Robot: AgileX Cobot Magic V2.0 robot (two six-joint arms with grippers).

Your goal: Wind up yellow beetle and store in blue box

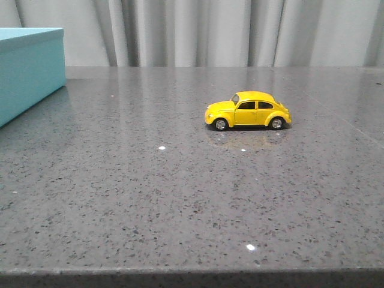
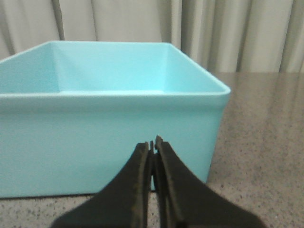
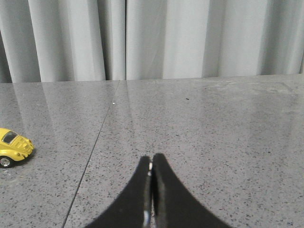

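Where the grey speckled worktop [image 1: 150,198] runs back to a pale pleated curtain [image 1: 198,30], we list the following.

Item one: the yellow beetle [image 1: 248,111], standing on all four wheels on the worktop, right of centre in the front view, side-on with its nose to the left; nothing touches it. Our right wrist view catches only its rear end [image 3: 14,148] at the picture's edge.

Item two: the blue box [image 1: 30,72], at the far left of the worktop, well apart from the car. Our left wrist view shows it open-topped with a bare interior [image 2: 109,128].

Item three: our left pincer [image 2: 153,143], tips pressed together on nothing, just before the box's near wall.

Item four: our right pincer [image 3: 151,160], likewise closed and holding nothing, over bare worktop, apart from the car.
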